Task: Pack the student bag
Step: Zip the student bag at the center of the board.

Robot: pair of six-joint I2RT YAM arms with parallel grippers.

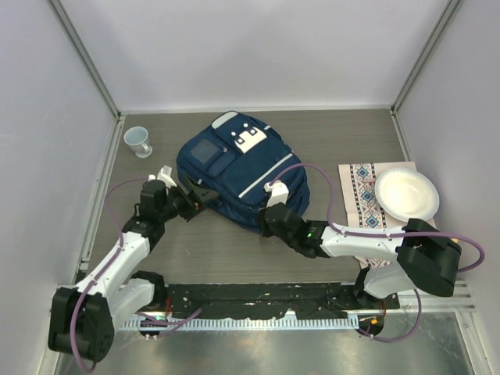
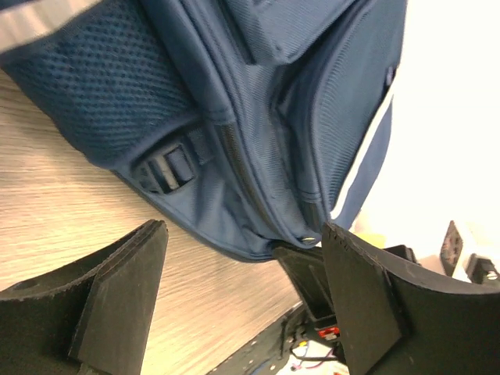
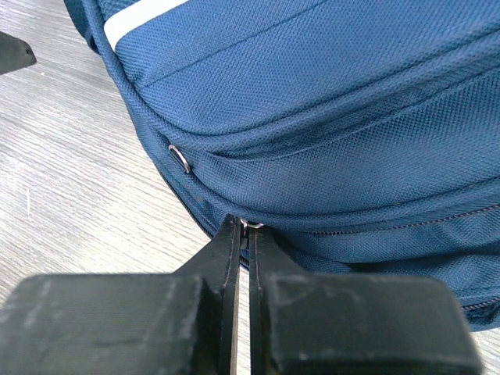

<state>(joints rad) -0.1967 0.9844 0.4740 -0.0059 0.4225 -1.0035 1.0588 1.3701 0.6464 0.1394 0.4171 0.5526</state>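
The large navy blue fabric backpack with white stripe trim (image 1: 234, 176) lies flat on the grey wood-grain table (image 1: 234, 254), about mid-table and angled, its white dotted patch towards the far wall.

Only the overhead view shows the surroundings: a pale blue cup (image 1: 139, 141) at the far left, well apart from the bag, and a round white paper plate (image 1: 406, 195) resting on a white cloth with embroidered patterned bands (image 1: 361, 195) at the right.

That view places the left gripper (image 1: 190, 205) at the bag's near-left edge and the right gripper (image 1: 267, 209) at its near-right edge, but not how their jaws stand. The wrist cameras settle that.

From the left wrist, the left gripper (image 2: 244, 234) is released. Its black foam-faced fingers (image 2: 129, 281) are spread wide with nothing between them, just short of the bag. This view shows a dark mesh side pocket (image 2: 94, 86), a black plastic strap buckle (image 2: 168, 168) and a zip line (image 2: 234, 156) running down the coarse woven nylon.

From the right wrist, the right gripper (image 3: 244, 226) is clenched, its thin black fingers pressed together on a small silvery metal zip tab (image 3: 253, 225) at the bag's seam. A little metal ring (image 3: 180, 158) sits on the curved edge nearby, below a strip of white trim (image 3: 133, 23).
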